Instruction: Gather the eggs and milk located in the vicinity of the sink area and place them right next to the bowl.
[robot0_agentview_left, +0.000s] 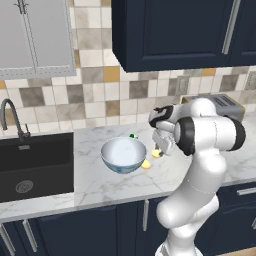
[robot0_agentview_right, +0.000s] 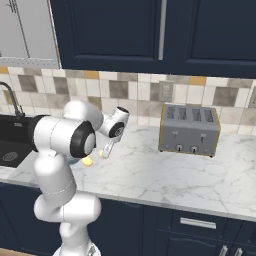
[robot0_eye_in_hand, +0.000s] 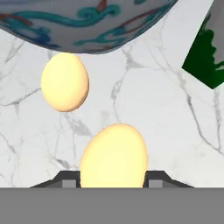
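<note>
**Spotter:** What have you got in the gripper?

**Me:** I have the pincer clamped on one egg, a finger on each flank. In the hand view it stands with its long axis running twelve to six, narrow end at twelve.

**Spotter:** And the rest?

**Me:** The second egg lies on the counter at about eleven o'clock from the held one, just under the rim of the bowl, which arches across twelve. The milk's green top pokes in at two o'clock, beside the bowl.

**Spotter:** So where does this one go?

**Me:** I judge it is nearly there. From the left base view the bowl sits at nine o'clock from my gripper, close by, with the other egg between them and slightly nearer me. Setting it straight down should do; drifting toward eleven risks knocking the resting egg.
</note>
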